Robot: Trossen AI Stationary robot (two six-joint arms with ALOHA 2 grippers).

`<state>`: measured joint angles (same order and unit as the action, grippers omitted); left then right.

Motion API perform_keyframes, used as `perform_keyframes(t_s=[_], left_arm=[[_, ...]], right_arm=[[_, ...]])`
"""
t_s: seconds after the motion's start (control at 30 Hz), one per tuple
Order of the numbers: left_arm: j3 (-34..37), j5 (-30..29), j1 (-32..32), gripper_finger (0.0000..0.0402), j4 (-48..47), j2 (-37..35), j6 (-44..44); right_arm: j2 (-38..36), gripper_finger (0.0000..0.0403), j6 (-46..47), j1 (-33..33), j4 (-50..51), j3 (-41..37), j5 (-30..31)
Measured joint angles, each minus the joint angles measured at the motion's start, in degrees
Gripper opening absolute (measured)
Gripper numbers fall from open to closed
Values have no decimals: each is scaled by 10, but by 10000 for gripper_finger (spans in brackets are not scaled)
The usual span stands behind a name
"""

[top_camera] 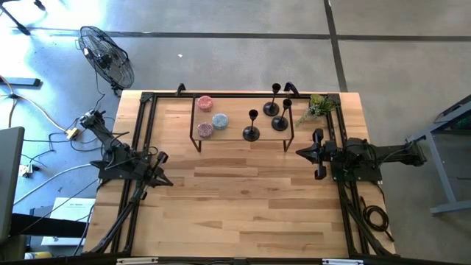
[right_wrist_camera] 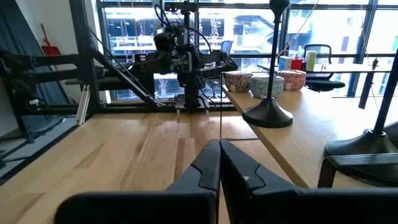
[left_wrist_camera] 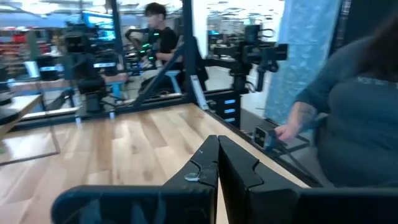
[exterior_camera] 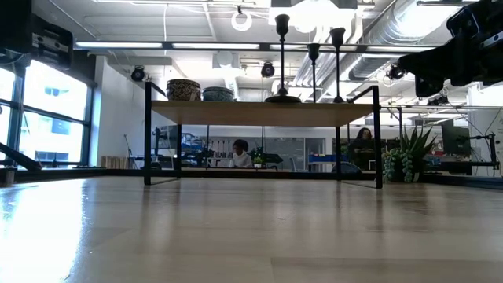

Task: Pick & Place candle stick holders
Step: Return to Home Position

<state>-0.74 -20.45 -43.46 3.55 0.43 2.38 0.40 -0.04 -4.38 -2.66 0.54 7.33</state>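
A: Where are the candle stick holders (top_camera: 252, 126)?
B: All three upright on shelf (top_camera: 235, 110), right of the candles (top_camera: 219, 121).
A: Jaws?
B: Left jaws, right jaws both clenched, empty, at opposite table (top_camera: 243, 199) sides.

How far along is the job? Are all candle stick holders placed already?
Done: all three candle stick holders stand on the shelf, beside three scented candles. In hand: nothing; the left gripper and the right gripper are shut and empty, at opposite sides of the table. Left: apparently only parking the arms.
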Motion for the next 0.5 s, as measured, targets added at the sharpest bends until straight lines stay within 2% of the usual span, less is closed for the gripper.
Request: perform_keyframes(t_s=[0.3,0.5], left_arm=[[1,-1,2,1,0,0,19],[1,36,75,1,7,0,20]], right_arm=[[0,4,0,0,-1,0,0],[0,2,0,0,-1,0,0]])
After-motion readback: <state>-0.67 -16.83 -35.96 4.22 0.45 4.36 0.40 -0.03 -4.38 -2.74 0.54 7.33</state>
